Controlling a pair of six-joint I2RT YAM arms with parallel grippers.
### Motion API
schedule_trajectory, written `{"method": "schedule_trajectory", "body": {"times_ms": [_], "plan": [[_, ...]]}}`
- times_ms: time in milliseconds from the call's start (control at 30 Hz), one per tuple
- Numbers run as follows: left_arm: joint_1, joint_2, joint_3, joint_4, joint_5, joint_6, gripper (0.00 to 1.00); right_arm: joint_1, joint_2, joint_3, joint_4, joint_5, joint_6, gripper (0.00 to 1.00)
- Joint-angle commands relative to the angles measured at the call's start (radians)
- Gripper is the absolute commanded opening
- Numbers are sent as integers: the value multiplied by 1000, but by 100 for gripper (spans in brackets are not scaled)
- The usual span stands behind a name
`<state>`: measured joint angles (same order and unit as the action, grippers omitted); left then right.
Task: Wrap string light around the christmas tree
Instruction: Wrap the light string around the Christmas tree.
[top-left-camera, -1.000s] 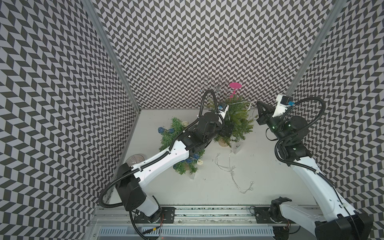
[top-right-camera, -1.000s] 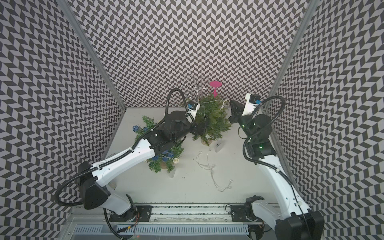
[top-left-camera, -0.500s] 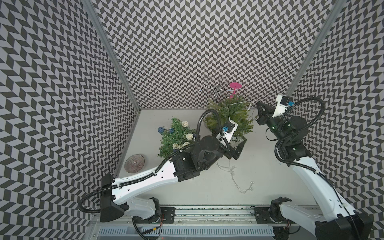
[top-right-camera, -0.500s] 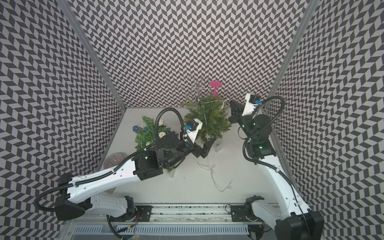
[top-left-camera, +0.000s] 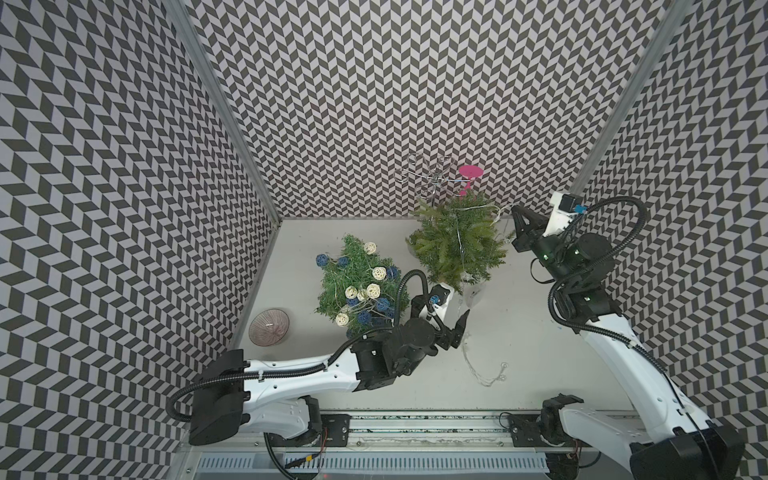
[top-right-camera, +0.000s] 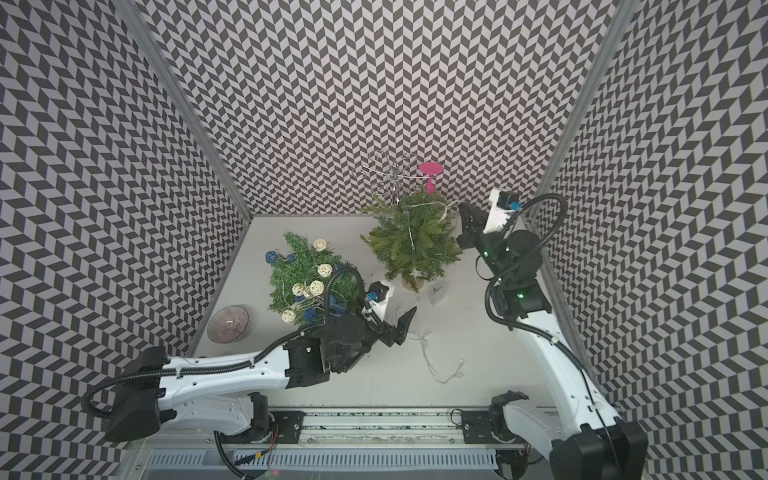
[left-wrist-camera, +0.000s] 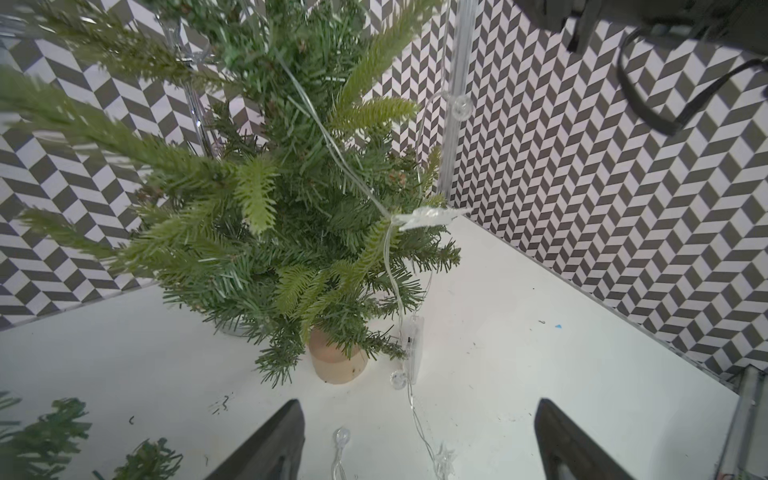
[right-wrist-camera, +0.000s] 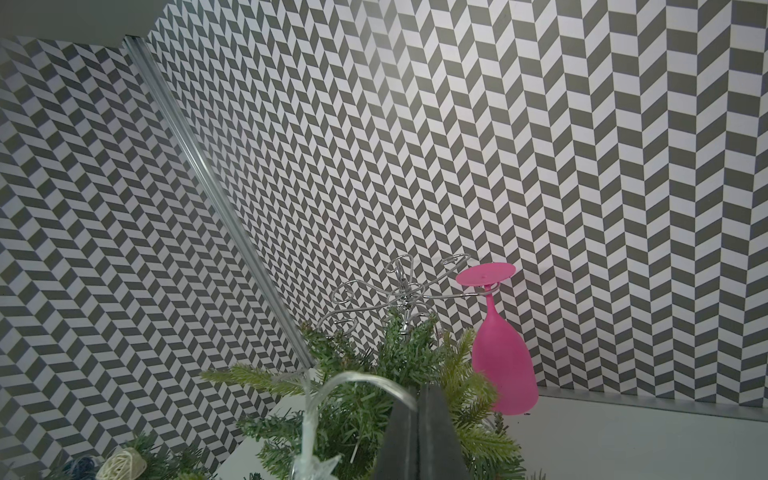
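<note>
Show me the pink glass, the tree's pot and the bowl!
pink glass (right-wrist-camera: 502, 365): right wrist view, its cup.
tree's pot (left-wrist-camera: 338, 362): left wrist view, its side.
bowl (top-left-camera: 269, 327): a top view, its inside.

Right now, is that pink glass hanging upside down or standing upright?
Upside down: the pink glass hangs by its foot from the wire rack, bowl pointing down.

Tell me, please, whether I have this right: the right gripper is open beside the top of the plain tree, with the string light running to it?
Not quite: the right gripper is shut, not open. The right wrist view shows its jaws pressed together beside the top of the plain tree, with the string light running to it.
</note>
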<state>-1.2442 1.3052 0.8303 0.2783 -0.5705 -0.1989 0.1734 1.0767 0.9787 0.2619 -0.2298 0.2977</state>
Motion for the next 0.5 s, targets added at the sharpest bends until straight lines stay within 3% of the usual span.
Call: {"method": "schedule_trajectory", "body": {"times_ms": [0,200,467], "plan": [[50,67,33,109,34,-56,83,-6,-29,-11,42,-2,4,0],[124,192,83,147,81,-72,75,-6,-25,-14,48,1,1,0],[116,241,122,167,50,-53,68,-6,-11,-15,54,-3,1,0]]}}
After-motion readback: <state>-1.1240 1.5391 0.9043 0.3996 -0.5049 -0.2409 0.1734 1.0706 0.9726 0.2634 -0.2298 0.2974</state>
